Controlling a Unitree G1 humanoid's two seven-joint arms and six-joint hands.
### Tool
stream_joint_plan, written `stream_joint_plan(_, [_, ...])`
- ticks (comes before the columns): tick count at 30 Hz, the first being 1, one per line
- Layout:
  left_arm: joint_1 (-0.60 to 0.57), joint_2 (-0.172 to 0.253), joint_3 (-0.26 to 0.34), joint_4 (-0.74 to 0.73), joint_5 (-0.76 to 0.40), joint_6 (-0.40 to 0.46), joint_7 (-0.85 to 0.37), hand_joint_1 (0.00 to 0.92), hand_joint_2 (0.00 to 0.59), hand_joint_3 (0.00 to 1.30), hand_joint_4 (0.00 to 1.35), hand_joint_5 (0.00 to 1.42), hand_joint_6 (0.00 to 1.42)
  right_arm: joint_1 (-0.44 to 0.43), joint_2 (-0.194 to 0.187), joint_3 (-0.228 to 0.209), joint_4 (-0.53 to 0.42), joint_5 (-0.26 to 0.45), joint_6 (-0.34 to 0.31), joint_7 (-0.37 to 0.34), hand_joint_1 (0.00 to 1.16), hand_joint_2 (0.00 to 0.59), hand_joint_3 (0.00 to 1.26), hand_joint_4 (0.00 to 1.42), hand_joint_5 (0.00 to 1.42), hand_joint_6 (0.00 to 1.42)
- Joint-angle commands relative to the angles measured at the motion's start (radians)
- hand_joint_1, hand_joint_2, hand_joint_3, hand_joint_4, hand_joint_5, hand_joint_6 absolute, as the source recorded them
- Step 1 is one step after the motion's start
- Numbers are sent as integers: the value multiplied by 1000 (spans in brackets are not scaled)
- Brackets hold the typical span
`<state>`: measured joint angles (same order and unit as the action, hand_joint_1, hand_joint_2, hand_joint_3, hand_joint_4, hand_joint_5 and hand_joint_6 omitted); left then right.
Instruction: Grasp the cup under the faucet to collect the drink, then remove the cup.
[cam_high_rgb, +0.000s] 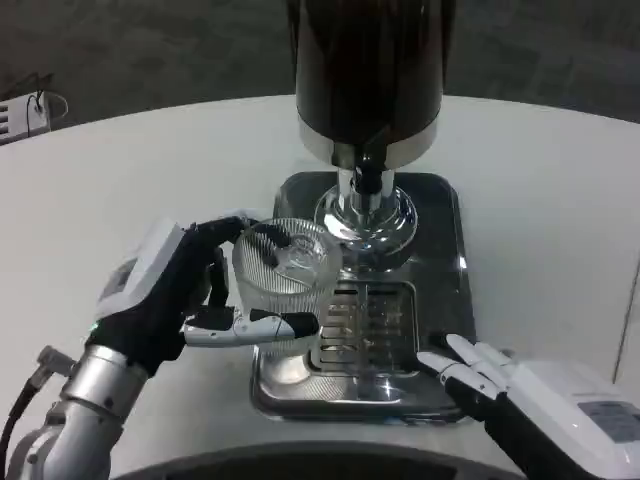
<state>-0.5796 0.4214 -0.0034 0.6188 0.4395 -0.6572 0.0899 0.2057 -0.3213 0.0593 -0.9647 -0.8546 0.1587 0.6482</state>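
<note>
Cup (285, 272), ribbed clear glass, sits gripped in the left hand (175, 295) over the steel drip tray (445, 215), just left of the faucet (365, 180). Right hand (500, 385) rests fingers apart, holding nothing, at the tray's near corner.

Your white table (560, 200) runs round-edged across the frame, upper left to right. At centre, a polished steel drip tray (452, 230) lies flat on it, mirror-bright, with rounded corners. A slotted grate (375, 320) is set into the tray's lower middle. Beyond the table edge along the top you have dark floor (150, 50). At the far upper left edge, note a small white object (25, 115) with a thin cable looped beside it; too small to identify.
</note>
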Motion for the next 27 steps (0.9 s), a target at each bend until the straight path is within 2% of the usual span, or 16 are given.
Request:
stream_joint_plan(1, [-45,5,-25,35,10,11,40,635,0,938,1050,1225,1405,16,-3,-3,-22,13,-14,-7,518,478,134,0,25,30])
stream_joint_plan(13, [-128,-12,-100,115,39,35,80,634,0,938,1050,1214,1405,28,-5,-10,-30,24,-15,-12,517,478,134,0,26,31])
stream_joint_plan(27, [-199,-43,-158,175,59,59,95,621,0,925,1027,1177,1370,36,-14,-35,-31,47,-15,-14,517,478,134,0,26,31])
